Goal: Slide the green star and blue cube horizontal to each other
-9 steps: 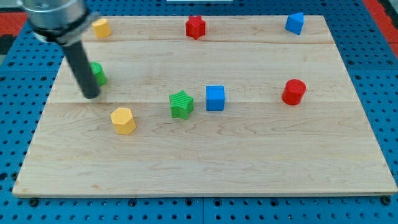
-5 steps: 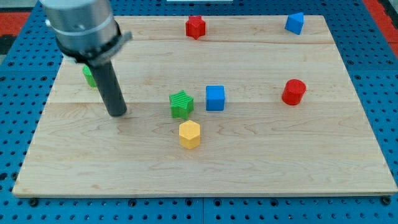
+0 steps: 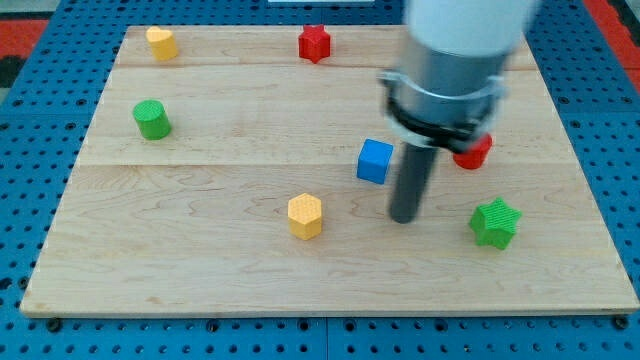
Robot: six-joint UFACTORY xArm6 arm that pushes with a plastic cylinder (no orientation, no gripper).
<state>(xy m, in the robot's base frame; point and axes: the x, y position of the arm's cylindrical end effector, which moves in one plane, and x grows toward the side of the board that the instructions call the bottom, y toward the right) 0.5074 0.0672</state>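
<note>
The green star (image 3: pixel 495 222) lies near the view's lower right of the wooden board (image 3: pixel 200 270). The blue cube (image 3: pixel 375 161) sits near the board's middle, up and to the left of the star. My tip (image 3: pixel 404 217) rests on the board between them, just below and right of the blue cube and to the left of the green star. It touches neither block.
A yellow hexagonal block (image 3: pixel 305 215) lies left of my tip. A red cylinder (image 3: pixel 472 153) sits partly behind the arm. A green cylinder (image 3: pixel 152 119), a yellow block (image 3: pixel 160 42) and a red star (image 3: pixel 314 42) lie toward the top and left.
My tip swept from the left side to right of centre. The green star moved far right and down. The blue cube shifted slightly right and turned. The far blue block is now hidden behind the arm.
</note>
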